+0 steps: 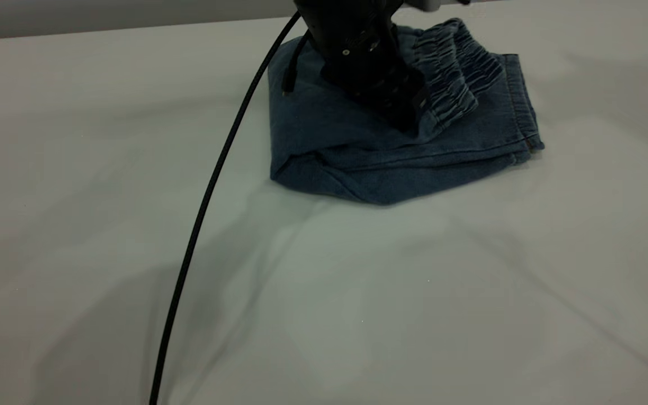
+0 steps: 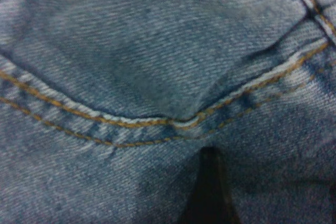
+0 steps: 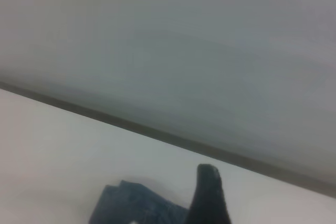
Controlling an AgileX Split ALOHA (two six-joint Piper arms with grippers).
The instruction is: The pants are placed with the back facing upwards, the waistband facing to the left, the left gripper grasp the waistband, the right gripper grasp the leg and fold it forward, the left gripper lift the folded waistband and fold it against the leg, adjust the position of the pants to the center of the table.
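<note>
The pants lie folded into a compact blue denim bundle at the far middle of the table. The ruched waistband is turned over on top, toward the bundle's right. A flat stitched leg hem shows along the right edge. My left gripper presses down on the top of the bundle, just left of the waistband. In the left wrist view the left gripper is closed, with denim and an orange-stitched seam filling the picture. My right gripper hovers off the pants, closed and holding nothing.
A black cable hangs from the left arm and slants down across the table to the near edge. The table's far edge runs just behind the pants, with a grey wall beyond it.
</note>
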